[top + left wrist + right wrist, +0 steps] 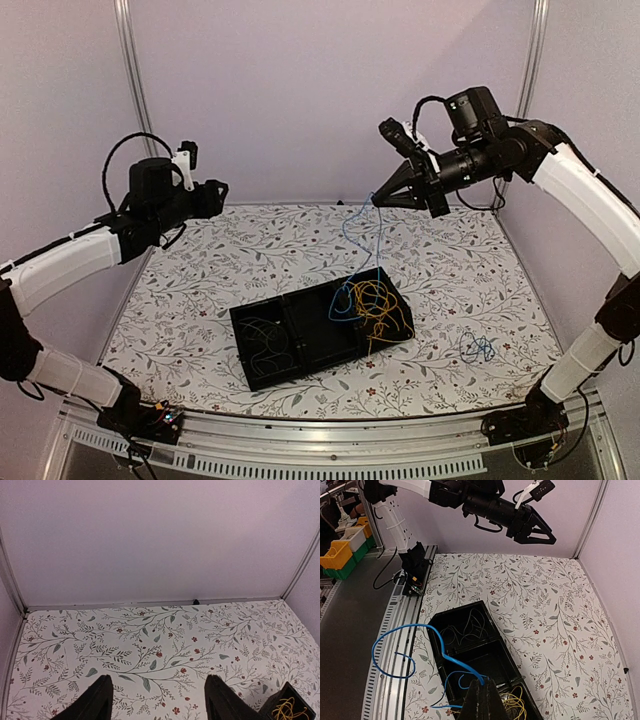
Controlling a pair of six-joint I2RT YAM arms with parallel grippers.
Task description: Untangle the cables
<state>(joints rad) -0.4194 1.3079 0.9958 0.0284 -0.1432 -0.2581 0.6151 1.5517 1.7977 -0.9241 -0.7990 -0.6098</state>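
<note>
Right gripper (480,696) was raised high above the table (250,260), its fingers pressed together on a blue cable (462,666). That cable hung from the pinch in loose loops, and its lower end ran down into the right end compartment of a black tray (318,330), where it was mixed with a tangle of yellow cables (375,303). The tray lay at an angle near the middle of the table, and its left end compartment held thin black cables (265,345). A second, smaller blue cable (477,348) lay in a knot on the table to the right of the tray, well apart from it. Left gripper (158,682) hovered over the far left part of the table with its fingers (100,700) spread wide and nothing between them.
</note>
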